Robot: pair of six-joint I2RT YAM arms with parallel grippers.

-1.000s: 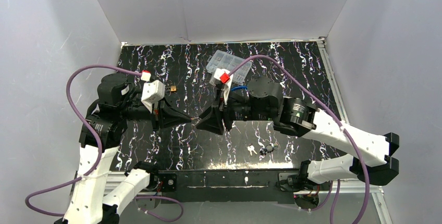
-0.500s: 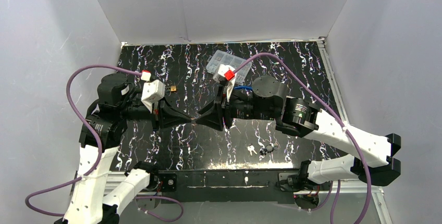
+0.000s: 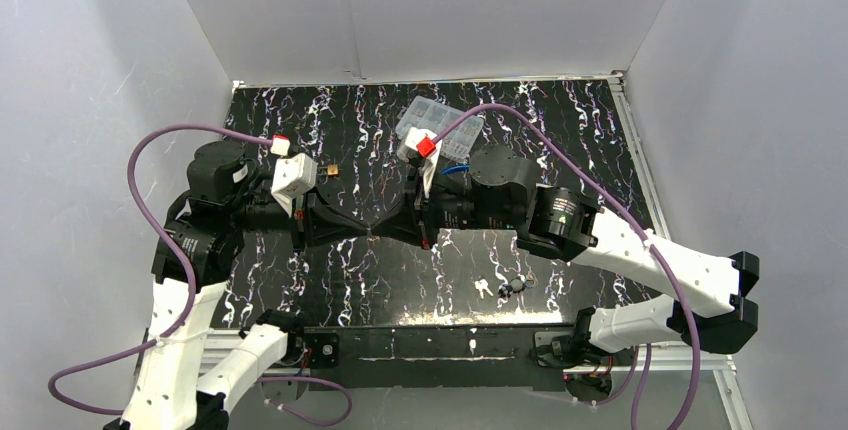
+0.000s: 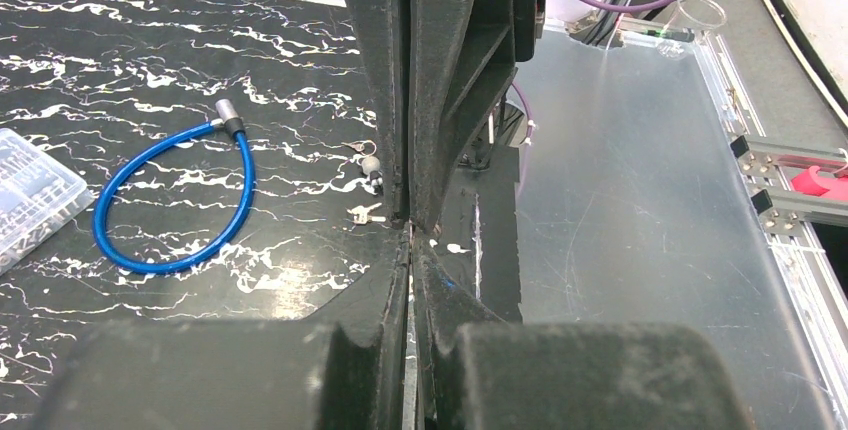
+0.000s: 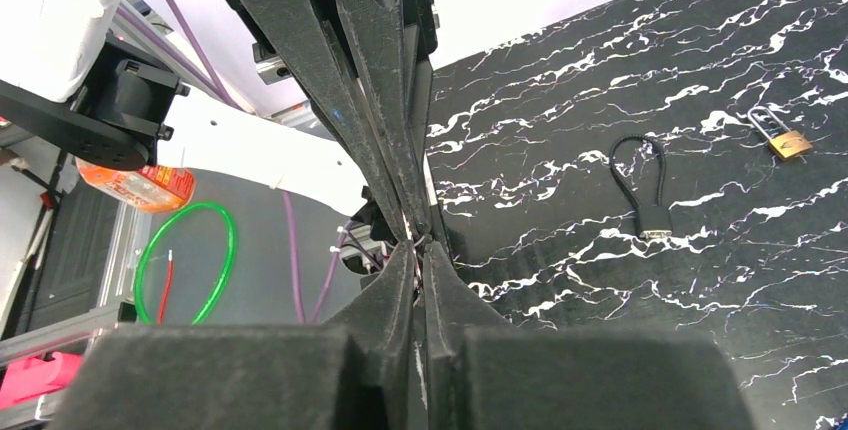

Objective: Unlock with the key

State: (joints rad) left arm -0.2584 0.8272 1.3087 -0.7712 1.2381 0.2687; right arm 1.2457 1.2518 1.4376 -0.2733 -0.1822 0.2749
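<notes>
My left gripper (image 3: 367, 227) and right gripper (image 3: 385, 227) meet tip to tip above the middle of the table, both shut. A thin sliver of metal, which I take for the key (image 5: 421, 241), shows where the tips meet, pinched from both sides. In the left wrist view my own tips (image 4: 410, 232) touch the right gripper's fingers (image 4: 440, 100). From the right wrist, my own tips (image 5: 420, 245) butt against the left gripper's fingers (image 5: 370, 100). A brass padlock (image 3: 330, 169) (image 5: 783, 137) lies on the table behind the left arm.
A blue cable lock (image 4: 180, 200) lies under the right arm. A black cable lock (image 5: 645, 185) rests near the padlock. Loose keys (image 3: 484, 287) (image 4: 365, 213) sit by a small dark piece (image 3: 515, 283) near the front. A clear plastic box (image 3: 437, 120) stands at the back.
The right arm has moved left until its tips meet the left gripper's, and its jaws have gone from open to shut. The left arm has stayed put.
</notes>
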